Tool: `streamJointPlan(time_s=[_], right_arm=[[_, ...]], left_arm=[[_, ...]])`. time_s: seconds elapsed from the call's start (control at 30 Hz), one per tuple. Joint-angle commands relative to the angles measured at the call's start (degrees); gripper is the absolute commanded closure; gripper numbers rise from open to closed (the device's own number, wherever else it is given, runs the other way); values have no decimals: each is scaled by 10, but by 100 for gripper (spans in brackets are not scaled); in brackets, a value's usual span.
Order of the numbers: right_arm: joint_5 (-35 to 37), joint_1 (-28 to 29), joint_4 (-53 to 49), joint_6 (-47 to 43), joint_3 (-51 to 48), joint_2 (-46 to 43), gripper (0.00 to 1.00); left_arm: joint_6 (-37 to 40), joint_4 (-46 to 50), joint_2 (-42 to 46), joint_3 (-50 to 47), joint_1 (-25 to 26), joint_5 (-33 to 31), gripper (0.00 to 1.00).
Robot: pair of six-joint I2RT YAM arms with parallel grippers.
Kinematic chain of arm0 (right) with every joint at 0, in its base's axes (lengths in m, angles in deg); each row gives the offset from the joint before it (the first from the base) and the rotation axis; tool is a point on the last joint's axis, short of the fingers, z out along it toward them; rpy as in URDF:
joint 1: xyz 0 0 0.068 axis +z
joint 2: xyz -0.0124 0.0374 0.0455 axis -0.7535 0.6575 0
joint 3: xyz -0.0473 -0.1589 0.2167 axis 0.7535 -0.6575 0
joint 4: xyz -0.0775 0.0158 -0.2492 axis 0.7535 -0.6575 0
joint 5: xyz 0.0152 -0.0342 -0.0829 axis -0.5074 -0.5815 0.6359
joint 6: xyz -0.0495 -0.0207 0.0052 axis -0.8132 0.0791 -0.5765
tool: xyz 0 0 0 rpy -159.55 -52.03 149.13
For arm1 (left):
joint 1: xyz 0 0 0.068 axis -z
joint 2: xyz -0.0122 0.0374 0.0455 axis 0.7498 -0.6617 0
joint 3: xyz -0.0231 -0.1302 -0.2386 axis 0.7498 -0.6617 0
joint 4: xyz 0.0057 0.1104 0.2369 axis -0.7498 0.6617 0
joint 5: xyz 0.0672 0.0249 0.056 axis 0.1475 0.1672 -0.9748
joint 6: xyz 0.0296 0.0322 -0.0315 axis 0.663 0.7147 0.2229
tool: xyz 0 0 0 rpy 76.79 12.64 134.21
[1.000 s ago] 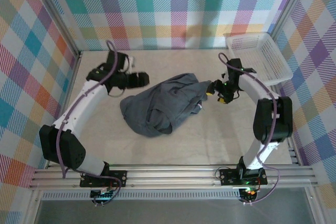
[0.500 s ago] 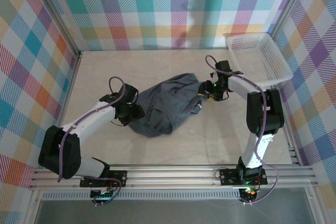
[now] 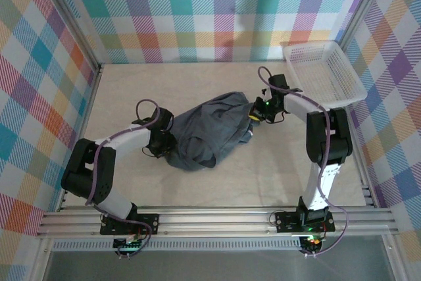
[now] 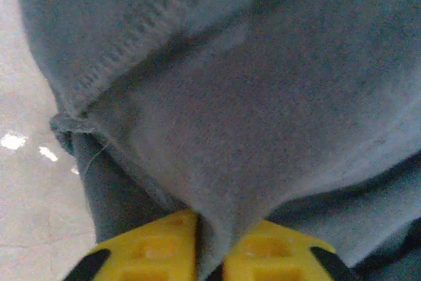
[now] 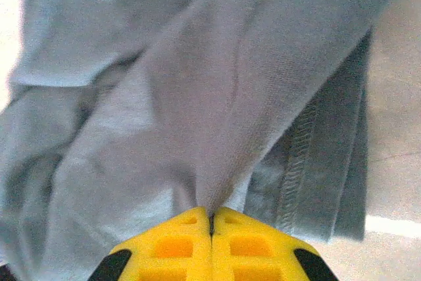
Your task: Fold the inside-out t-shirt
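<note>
The inside-out t-shirt (image 3: 204,133), mid-frame, looks soft and floppy, best held at its edges, where the left gripper (image 3: 160,144) and right gripper (image 3: 258,111) pinch it.

1. Your t-shirt (image 3: 204,133) is matt grey cotton knit, soft and wrinkled, with raised stitching.
2. On your right gripper (image 5: 212,225), the fingers (image 5: 174,245) are smooth yellow moulded plastic.
3. The basket (image 3: 325,74) at far right is white plastic mesh.
4. The table (image 3: 263,169) looks pale and matt.
5. The near rail (image 3: 217,218) is dull silvery metal.

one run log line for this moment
dark slate-grey cotton t-shirt: bunched, not yet folded | left gripper: shut on its left side | right gripper: shut on its right side
</note>
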Motion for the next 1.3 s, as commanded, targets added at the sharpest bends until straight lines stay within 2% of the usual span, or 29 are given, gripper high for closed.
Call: streamJointPlan(time_s=[0.0, 0.2, 0.47, 0.6, 0.7, 0.93, 1.03, 1.1, 1.27], right_arm=[[-20, -1, -4, -8, -7, -62, 100], [-11, -1, -16, -22, -3, -126, 100], [56, -2, -54, -81, 83, -245, 100], [87, -2, -41, -139, 137, -321, 100], [109, -2, -17, -175, 165, -390, 100], [143, -2, -64, -204, 275, -490, 100], [145, -2, -73, -195, 327, -504, 100], [151, -2, -80, -186, 369, -494, 100], [168, -2, -175, -180, 541, -379, 100]], left_arm=[[-4, 11, 6, 11, -7, -11, 100], [30, 107, 81, 88, -20, -49, 100], [137, 257, 161, 340, -34, -108, 100], [195, 281, 161, 503, -34, -80, 95], [230, 293, 158, 621, -34, -64, 95], [264, 281, 153, 853, -34, -15, 100], [250, 267, 142, 924, -34, 2, 100], [236, 251, 139, 938, -34, 11, 100], [228, 245, 106, 937, -34, 2, 100]])
